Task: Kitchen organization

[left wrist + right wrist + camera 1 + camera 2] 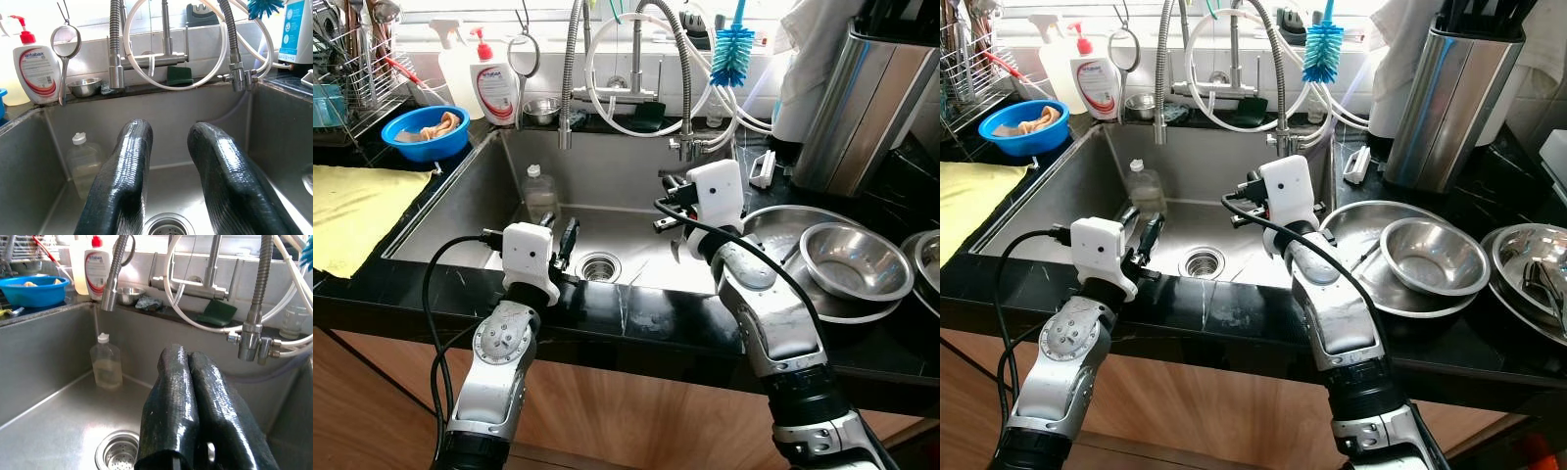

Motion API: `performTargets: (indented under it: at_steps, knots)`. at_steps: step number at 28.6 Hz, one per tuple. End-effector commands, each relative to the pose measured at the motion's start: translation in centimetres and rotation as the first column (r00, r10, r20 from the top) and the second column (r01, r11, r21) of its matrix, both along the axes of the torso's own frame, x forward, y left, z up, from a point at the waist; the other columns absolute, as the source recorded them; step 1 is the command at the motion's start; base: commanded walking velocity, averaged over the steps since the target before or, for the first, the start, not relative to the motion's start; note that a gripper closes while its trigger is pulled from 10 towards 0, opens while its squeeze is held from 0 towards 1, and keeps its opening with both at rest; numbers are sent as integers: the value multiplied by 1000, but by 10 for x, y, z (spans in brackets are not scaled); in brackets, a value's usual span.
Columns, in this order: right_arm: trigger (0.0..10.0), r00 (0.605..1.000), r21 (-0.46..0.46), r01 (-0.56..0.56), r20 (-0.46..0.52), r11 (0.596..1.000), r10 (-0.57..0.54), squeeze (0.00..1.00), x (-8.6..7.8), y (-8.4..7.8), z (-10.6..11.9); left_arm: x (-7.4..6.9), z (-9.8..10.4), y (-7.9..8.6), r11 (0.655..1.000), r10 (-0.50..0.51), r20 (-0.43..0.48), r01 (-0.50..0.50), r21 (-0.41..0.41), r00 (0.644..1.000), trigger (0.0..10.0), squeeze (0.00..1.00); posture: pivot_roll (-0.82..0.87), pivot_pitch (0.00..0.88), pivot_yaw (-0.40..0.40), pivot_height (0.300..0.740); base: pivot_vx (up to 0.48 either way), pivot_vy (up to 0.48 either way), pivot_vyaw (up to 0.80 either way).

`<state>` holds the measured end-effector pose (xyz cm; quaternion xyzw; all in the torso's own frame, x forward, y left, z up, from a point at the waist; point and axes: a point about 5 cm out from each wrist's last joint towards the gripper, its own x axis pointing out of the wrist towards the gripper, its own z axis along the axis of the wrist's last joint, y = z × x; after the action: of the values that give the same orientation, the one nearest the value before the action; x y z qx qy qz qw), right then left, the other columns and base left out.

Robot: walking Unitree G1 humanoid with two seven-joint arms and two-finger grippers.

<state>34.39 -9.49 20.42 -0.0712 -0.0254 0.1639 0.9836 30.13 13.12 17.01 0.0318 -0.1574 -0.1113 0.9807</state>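
Item under inspection: a clear plastic bottle with a white cap stands upright in the back left corner of the steel sink, close against the left wall, with a little pale liquid in its lower part. The drain strainer lies in the basin floor, apart from the bottle.

Left tool: poised over the front rim of the sink, fingers spread to a moderate gap, holding nothing and touching nothing. It points across the basin toward the back wall, with the bottle off to one side.

Right tool: held above the right half of the basin, its two fingers pressed together with no gap, nothing between them, and clear of the sink walls.

Surroundings: two spring-necked taps and looped white hoses rise from the back ledge. A soap dispenser and a blue bowl stand at the back left. A yellow cloth lies on the black worktop left of the sink. Stacked steel bowls sit on the worktop to the right.
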Motion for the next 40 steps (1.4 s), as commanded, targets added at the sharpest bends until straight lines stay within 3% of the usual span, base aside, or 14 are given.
performTargets:
  at_steps: [1, 25, 28, 29, 30, 31, 37, 38, 39, 40]
  knots:
    - [10000, 998, 0, 44, -37, 999, -44, 0, 2, -5, -5, -2, 3, 0, 1000, -2, 9, 2, -3, 1000, 10000, 0, -64, 5, 34, 740, 0, 0, 0]
    - [10000, 990, -21, 97, -97, 995, -98, 0, 4, -13, -15, -1, 2, -2, 1000, -14, 4, 14, -1, 1000, 10000, 0, -64, 0, 35, 740, 0, 0, 0]
    - [10000, 990, -26, 93, -102, 995, -95, 78, 3, -13, -16, -1, 2, -2, 1000, -14, 3, 14, 0, 1000, 10000, 0, -62, 0, 35, 740, 0, 0, 0]
    - [10000, 990, -27, 91, -102, 995, -93, 541, 4, -13, -15, -1, 2, -2, 1000, -13, 2, 13, 0, 1000, 10000, 0, -62, 3, 34, 740, 0, 0, 0]
    - [10000, 991, -27, 90, -102, 996, -92, 820, 4, -13, -15, 0, 2, -2, 1000, -13, 2, 13, -1, 1000, 10000, 0, -62, 3, 34, 740, 0, 0, 0]
    - [10000, 991, -27, 89, -102, 996, -91, 1000, 4, -13, -15, 0, 2, -2, 1000, -13, 2, 13, -1, 1000, 10000, 0, -62, 3, 34, 740, 0, 0, 0]
    - [10000, 990, -44, 82, -108, 996, -87, 996, 4, -11, -16, 0, 2, -2, 1000, -11, -1, 11, 0, 1000, 10000, 0, -62, 4, 33, 740, 0, 0, 0]
    - [10000, 990, -45, 81, -108, 996, -85, 702, 4, -11, -16, 0, 2, -2, 1000, -11, -1, 11, -1, 1000, 10000, 0, -62, 7, 31, 740, 0, 0, 0]
    - [10000, 991, -46, 78, -109, 996, -83, 702, 4, -11, -17, 0, 2, -2, 1000, -11, -2, 11, -1, 1000, 10000, 0, -62, 7, 31, 740, 0, 0, 0]
    - [10000, 992, -58, 72, -100, 996, -78, 129, 3, -10, -16, 0, 2, -2, 1000, -10, -2, 10, -2, 1000, 10000, 0, -62, 7, 31, 740, 0, 0, 0]
